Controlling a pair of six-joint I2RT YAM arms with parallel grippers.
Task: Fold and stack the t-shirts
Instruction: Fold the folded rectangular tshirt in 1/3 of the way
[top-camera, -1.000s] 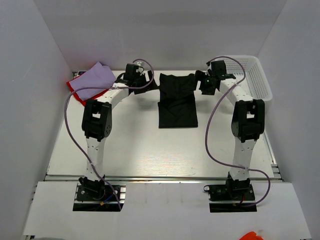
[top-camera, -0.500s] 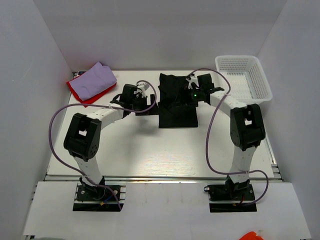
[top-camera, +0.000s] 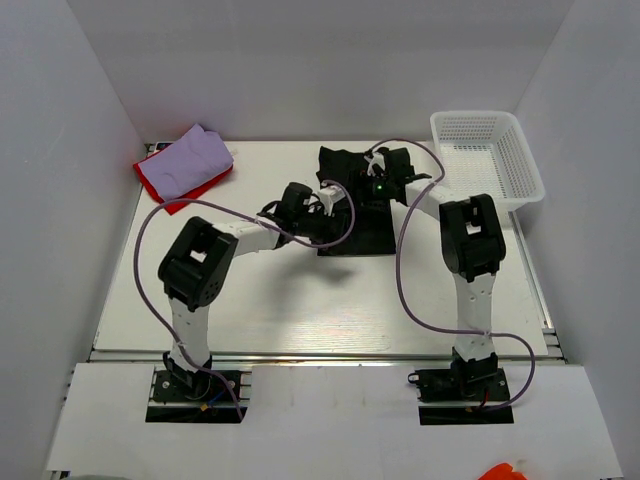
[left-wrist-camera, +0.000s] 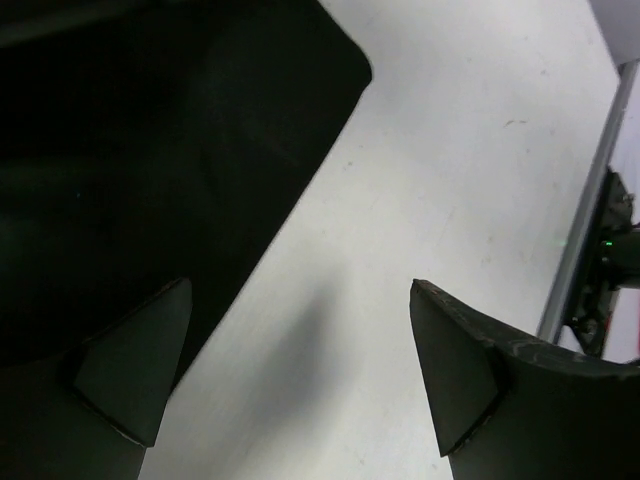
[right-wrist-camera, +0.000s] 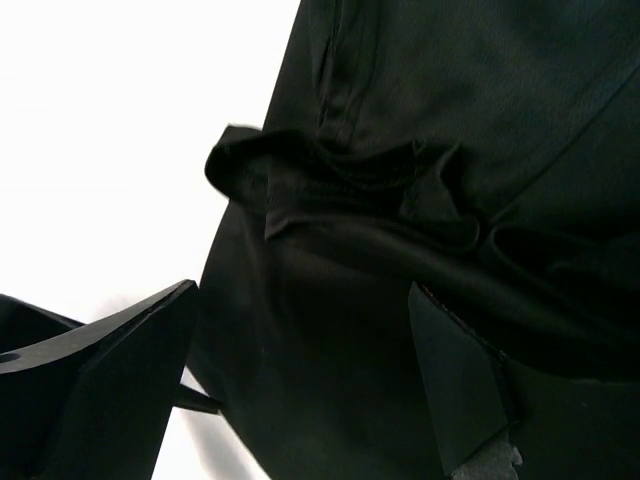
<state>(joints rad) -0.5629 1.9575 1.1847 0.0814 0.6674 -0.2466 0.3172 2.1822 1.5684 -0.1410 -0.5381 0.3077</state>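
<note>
Left tool (left-wrist-camera: 295, 385): fingers spread, 6 o'clock edge of the plain black cloth t-shirt (top-camera: 358, 225) straddled. In the wrist view, cloth is seen at 9 o'clock and bare white counter (left-wrist-camera: 480, 150) at 3.

Right tool (right-wrist-camera: 285, 385): also spread, positioned over the shirt's rumpled 12 o'clock end.

Long axis is laid 12–6 in the top view.

The pale lavender cloth t-shirt (top-camera: 190, 158) is piled on the bright red cloth t-shirt (top-camera: 152, 183) at 10 o'clock, well apart.

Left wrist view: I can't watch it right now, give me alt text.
The open left tool hangs over the table, straddling the black t-shirt at its edge: one finger over the cloth, the other over bare white surface. The shirt fills the upper left, ending in a rounded corner.
</note>
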